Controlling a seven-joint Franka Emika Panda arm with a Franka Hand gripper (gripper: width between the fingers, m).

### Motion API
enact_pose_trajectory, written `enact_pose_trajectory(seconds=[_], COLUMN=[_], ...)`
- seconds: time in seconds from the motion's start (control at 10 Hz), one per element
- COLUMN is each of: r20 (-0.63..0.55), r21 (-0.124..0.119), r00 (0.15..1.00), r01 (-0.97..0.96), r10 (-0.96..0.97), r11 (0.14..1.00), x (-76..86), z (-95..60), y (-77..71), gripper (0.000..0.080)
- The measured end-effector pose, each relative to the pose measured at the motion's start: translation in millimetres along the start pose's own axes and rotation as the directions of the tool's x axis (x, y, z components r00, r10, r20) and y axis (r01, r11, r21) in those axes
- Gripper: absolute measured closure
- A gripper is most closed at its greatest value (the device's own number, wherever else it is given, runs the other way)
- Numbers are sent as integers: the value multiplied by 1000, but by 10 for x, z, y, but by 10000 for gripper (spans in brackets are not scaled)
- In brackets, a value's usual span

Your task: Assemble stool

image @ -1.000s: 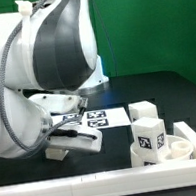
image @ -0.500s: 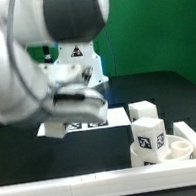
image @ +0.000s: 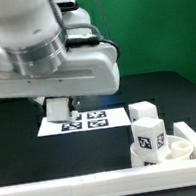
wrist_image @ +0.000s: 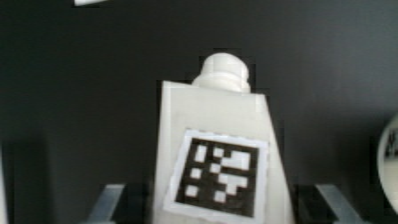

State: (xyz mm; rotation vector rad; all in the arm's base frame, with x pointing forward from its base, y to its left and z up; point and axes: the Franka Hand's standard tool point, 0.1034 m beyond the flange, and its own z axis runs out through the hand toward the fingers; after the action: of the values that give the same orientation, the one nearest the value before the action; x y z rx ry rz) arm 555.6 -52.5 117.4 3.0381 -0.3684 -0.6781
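Between the pincer (wrist_image: 217,200) fingers (wrist_image: 111,203), in the wrist view, you hold a white leg (wrist_image: 217,140) with its tag facing the camera and its peg end pointing away; the jaws look clamped on its sides. Step in hand: carrying a leg, judging by that. Next you need to line the peg with a seat hole. Seat (image: 179,147) sits on the bench (image: 176,90) at the exterior view's right, two legs (image: 149,139) already upright there. Marker board (image: 84,120) lies beneath the arm; a white rail (image: 59,190) borders the front.
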Motion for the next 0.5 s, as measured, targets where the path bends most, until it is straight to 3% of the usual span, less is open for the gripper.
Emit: enact_pose_trajectory(seconds=[0.1, 0.3, 0.4, 0.5], r20=[-67, -223, -287, -352], r21=[-8, -52, -55, -47], r00=[997, 967, 947, 925], r01=[38, 111, 133, 136], r10=[-38, -120, -143, -143], r11=[999, 992, 990, 990], x=[-87, -67, -75, -34], z=[-227, -572, -647, -636], y=[-221, -622, -752, -749], gripper=[476, 476, 476, 476])
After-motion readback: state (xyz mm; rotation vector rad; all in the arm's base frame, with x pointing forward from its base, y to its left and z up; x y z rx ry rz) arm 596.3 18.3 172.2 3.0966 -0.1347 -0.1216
